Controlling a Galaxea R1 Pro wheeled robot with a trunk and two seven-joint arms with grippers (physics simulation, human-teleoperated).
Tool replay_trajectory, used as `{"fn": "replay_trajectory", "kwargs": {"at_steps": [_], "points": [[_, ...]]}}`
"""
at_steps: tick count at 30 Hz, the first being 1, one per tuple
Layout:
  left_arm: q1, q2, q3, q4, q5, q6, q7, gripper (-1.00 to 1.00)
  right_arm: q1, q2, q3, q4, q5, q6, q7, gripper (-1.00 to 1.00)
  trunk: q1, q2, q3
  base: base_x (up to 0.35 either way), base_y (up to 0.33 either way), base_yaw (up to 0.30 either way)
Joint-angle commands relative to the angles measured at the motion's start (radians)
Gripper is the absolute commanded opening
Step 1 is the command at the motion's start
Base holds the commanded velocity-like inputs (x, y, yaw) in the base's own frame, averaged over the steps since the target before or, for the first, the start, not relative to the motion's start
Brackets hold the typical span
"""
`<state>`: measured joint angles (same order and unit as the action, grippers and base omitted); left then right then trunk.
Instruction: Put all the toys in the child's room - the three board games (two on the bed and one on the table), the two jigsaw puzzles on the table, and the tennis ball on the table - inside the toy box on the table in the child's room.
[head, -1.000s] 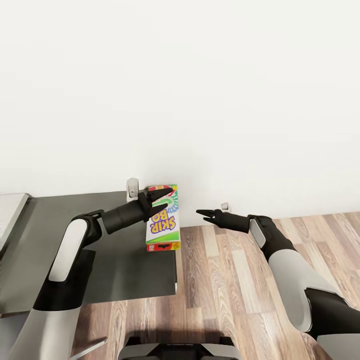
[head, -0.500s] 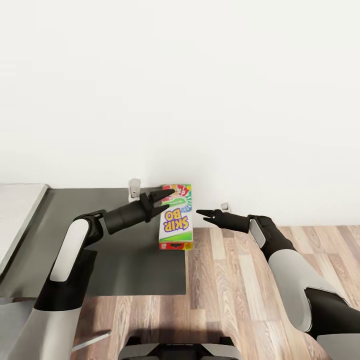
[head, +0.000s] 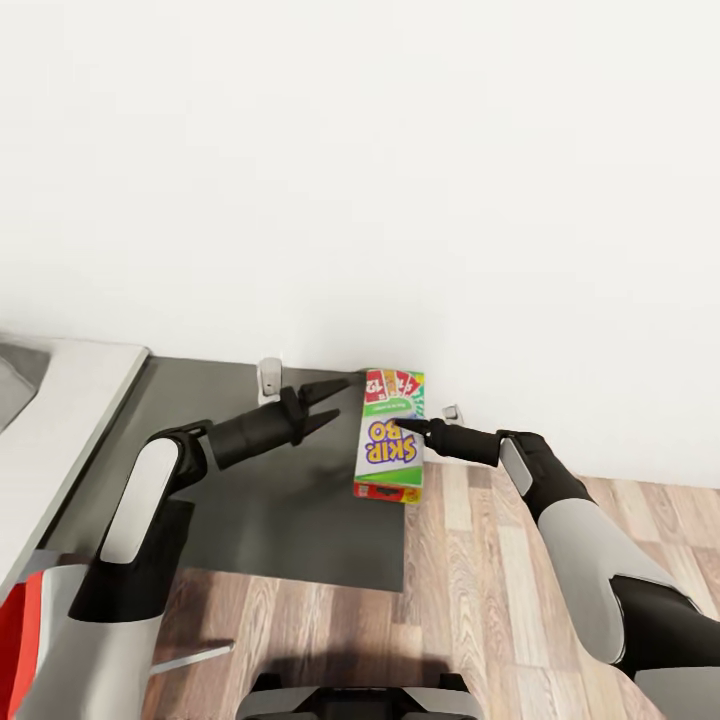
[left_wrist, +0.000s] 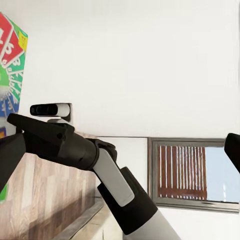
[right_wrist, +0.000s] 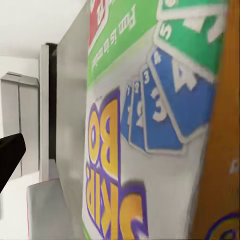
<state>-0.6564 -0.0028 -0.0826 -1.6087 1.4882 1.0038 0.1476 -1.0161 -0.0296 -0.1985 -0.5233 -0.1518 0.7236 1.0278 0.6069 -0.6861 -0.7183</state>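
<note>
The long Skip-Bo board game (head: 390, 440) lies on the dark-grey section of the table (head: 250, 490), at its right edge near the wall. My left gripper (head: 338, 398) hovers open just left of the box with nothing between its fingers; both fingers (left_wrist: 10, 155) frame the left wrist view. My right gripper (head: 410, 430) is open, its tips at the box's right side, and I cannot tell if they touch. The box's printed face (right_wrist: 150, 125) looms close in the right wrist view beside one finger (right_wrist: 10, 155). The other toys are out of view.
The table's light-grey top (head: 70, 400) runs off to the left, with a cut-off grey shape (head: 12, 362) on it that I cannot identify. A white wall stands close behind. Wood floor (head: 520, 600) lies right of the table. Something red (head: 15, 640) shows at lower left.
The whole picture has shifted right, so the camera has turned left. The box, still on the table, went from between my left fingers to my right gripper's tips.
</note>
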Motion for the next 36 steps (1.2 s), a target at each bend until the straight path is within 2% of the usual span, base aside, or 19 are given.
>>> {"fn": "replay_trajectory", "kwargs": {"at_steps": [1,17,18,36], "points": [[-0.001,0.0,0.0,0.0,0.01,0.003,0.01,1.0,0.0,0.0,-0.002,0.0,-0.003,0.005,0.002,1.0,0.0,-0.001,-0.001,0.0,0.0,0.134],[0.0,0.0,0.0,0.0,0.01,0.003,0.01,1.0,0.0,-0.002,-0.005,0.0,-0.008,0.005,0.003,1.0,0.0,-0.001,-0.001,0.0,0.0,0.047],[0.0,0.0,0.0,0.0,0.01,0.003,0.01,1.0,0.001,-0.002,-0.005,0.0,-0.009,0.005,0.004,-1.0,0.0,-0.001,-0.001,0.0,0.0,0.009],[0.004,0.003,0.0,0.0,0.01,0.003,0.01,1.0,0.001,-0.005,-0.006,-0.004,-0.011,0.005,0.005,-1.0,0.0,-0.001,-0.001,0.0,0.0,0.002]]}}
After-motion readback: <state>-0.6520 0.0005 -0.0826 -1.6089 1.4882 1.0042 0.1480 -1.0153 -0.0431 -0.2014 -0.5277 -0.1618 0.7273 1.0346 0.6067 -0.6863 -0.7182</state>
